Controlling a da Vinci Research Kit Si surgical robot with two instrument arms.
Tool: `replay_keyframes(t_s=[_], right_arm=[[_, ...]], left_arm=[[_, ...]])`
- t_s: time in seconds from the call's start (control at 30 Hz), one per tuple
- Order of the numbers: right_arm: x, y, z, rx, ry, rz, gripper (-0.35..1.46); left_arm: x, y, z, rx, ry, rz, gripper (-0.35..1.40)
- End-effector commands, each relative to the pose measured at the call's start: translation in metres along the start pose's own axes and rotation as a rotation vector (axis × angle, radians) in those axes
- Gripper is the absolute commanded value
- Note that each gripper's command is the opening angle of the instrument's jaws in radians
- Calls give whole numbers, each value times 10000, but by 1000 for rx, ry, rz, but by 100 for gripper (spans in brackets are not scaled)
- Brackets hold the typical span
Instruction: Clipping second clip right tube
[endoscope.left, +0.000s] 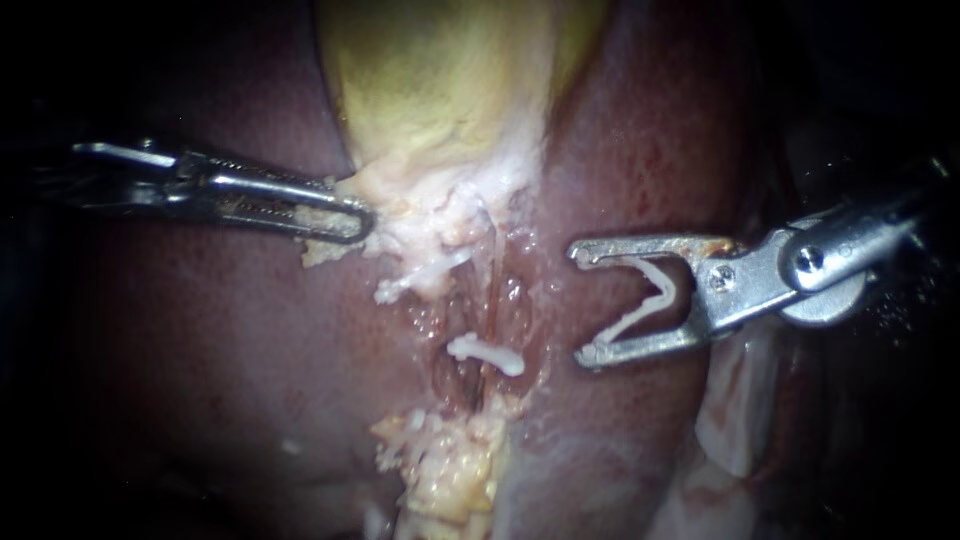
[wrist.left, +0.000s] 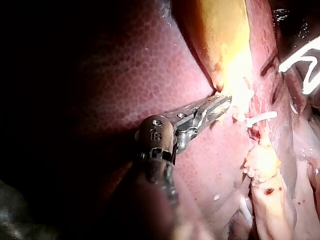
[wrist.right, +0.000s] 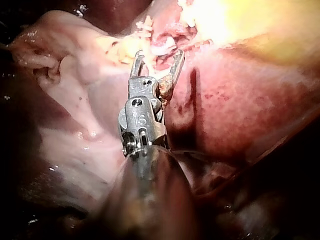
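The yellow-green gallbladder (endoscope.left: 440, 90) hangs over the dark red liver (endoscope.left: 200, 330). My left instrument (endoscope.left: 352, 222) is shut on the pale tissue at the gallbladder's lower edge; in the left wrist view its jaws (wrist.left: 224, 103) bite the same pale fringe. A white clip (endoscope.left: 485, 352) sits across a thin tube in the groove below, also seen as a clip (wrist.left: 260, 118) ahead of the left jaws. My right instrument (endoscope.left: 580, 303) holds a white V-shaped clip (endoscope.left: 650, 300) between wide-standing jaws, just right of the groove and apart from the tube. In the right wrist view, its jaws (wrist.right: 157, 55) point at the groove.
A lump of yellowish fat (endoscope.left: 450, 465) lies below the clipped tube. Pale membrane (endoscope.left: 740, 420) spreads under my right instrument's shaft. Liver surface flanks the groove on both sides.
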Motion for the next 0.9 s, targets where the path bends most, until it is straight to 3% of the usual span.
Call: replay_keyframes(t_s=[0.03, 0.33, 0.57, 0.9], right_arm=[[0, 0, 0, 0, 0, 0, 50], [0, 0, 0, 0, 0, 0, 50], [0, 0, 0, 0, 0, 0, 50], [4, -2, 6, 3, 2, 18, 50]], left_arm=[[1, 1, -2, -1, -1, 0, -35], [25, 27, -42, 2, 8, -18, -35], [47, 52, -70, 1, 56, -11, -35], [48, 51, -79, 8, 63, -13, -35]])
